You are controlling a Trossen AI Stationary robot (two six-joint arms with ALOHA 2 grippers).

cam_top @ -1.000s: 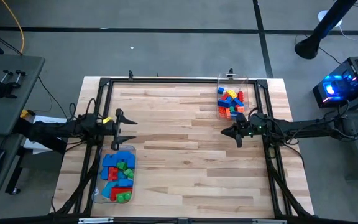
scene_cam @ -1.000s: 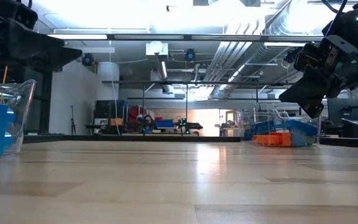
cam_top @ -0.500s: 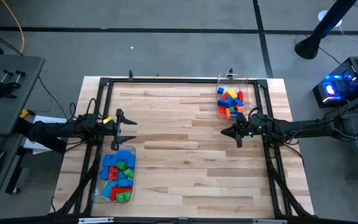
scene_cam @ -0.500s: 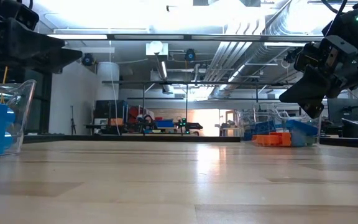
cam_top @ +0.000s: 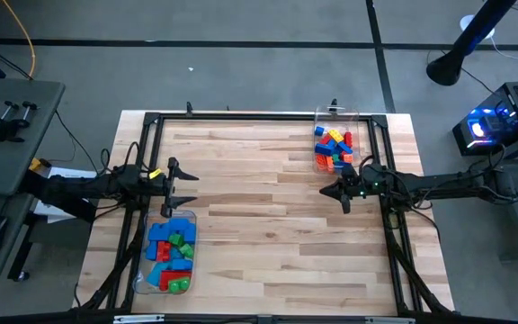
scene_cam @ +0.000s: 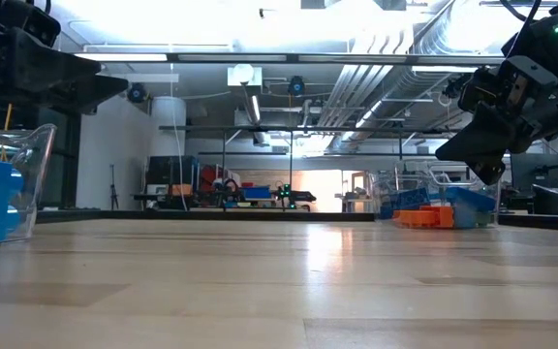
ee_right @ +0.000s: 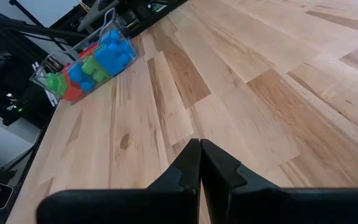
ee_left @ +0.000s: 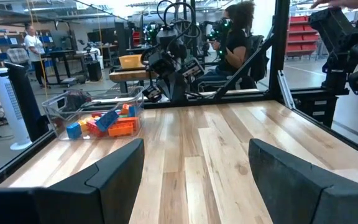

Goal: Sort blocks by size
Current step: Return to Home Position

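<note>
The larger blocks (cam_top: 171,252), blue, red and green, lie in a clear tub (cam_top: 154,281) at the table's near left; they also show in the right wrist view (ee_right: 92,65). The smaller blocks (cam_top: 333,148), blue, red, orange and yellow, lie in a clear tub (cam_top: 337,115) at the far right, seen too in the left wrist view (ee_left: 101,121). My left gripper (cam_top: 190,187) is open and empty above the table, just beyond the left tub. My right gripper (cam_top: 334,193) is shut and empty, hovering near the right tub.
A black frame (cam_top: 268,115) runs round the wooden table (cam_top: 268,225). The middle of the table between the two tubs is bare wood. People sit and stand in the room beyond the table in the left wrist view (ee_left: 238,43).
</note>
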